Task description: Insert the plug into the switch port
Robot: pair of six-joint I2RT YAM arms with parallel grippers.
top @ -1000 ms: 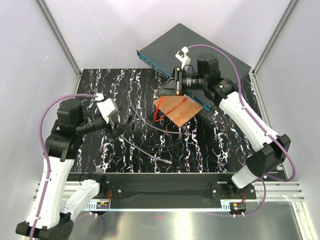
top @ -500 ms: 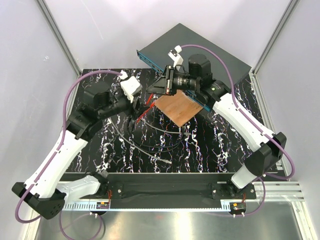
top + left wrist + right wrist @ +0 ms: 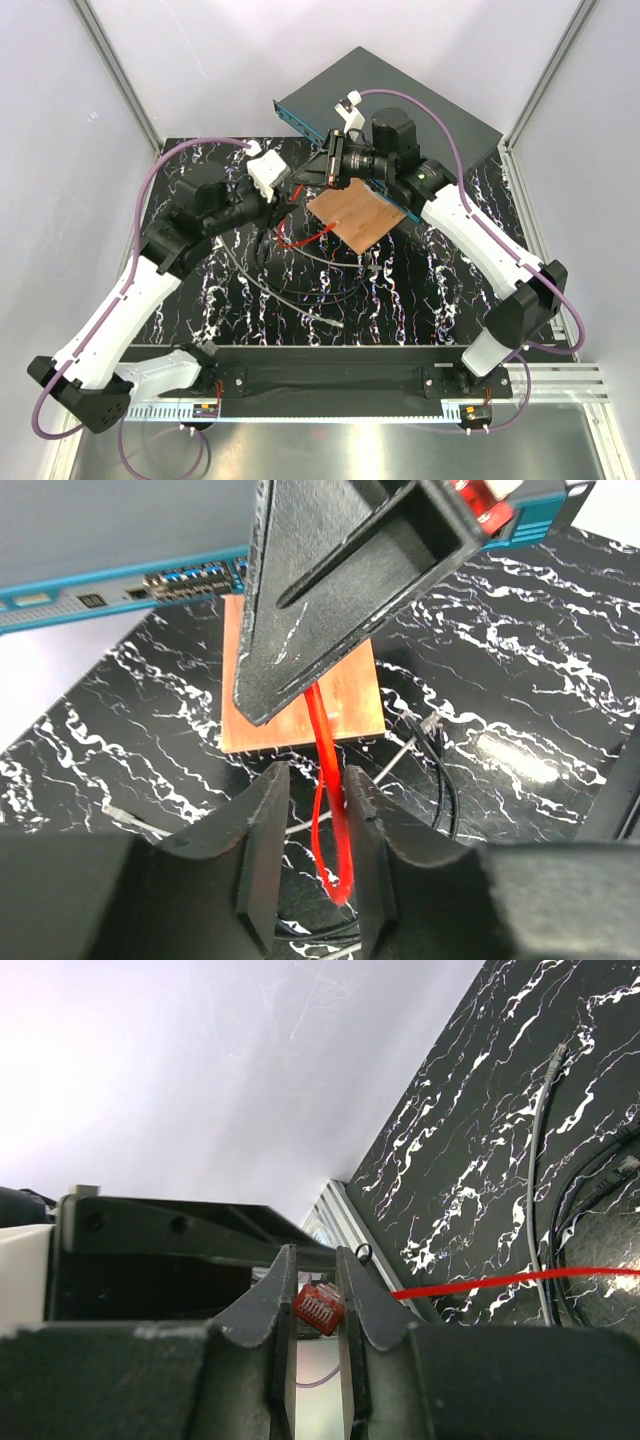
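Note:
The switch (image 3: 420,100), a flat dark grey box, lies at the back with its teal socket face (image 3: 100,585) turned to the table. My right gripper (image 3: 312,172) hovers in front of that face, shut on the red plug (image 3: 320,1307), which sits crosswise between its fingers. The plug's red cable (image 3: 298,238) hangs down in a loop. My left gripper (image 3: 313,775) straddles that cable (image 3: 328,810) just below the right one. Its jaws are narrow but open. The cable rests against the right finger (image 3: 368,850), with a gap to the left one.
A copper-brown square plate (image 3: 355,218) lies on the black marbled mat (image 3: 450,290) before the switch. Grey and black loose cables (image 3: 300,298) sprawl over the middle of the mat. White enclosure walls and metal posts (image 3: 120,80) stand close around.
My left arm has swung from the left side to the centre, and its jaws have narrowed around the hanging red cable. The right gripper has shifted slightly left with the plug.

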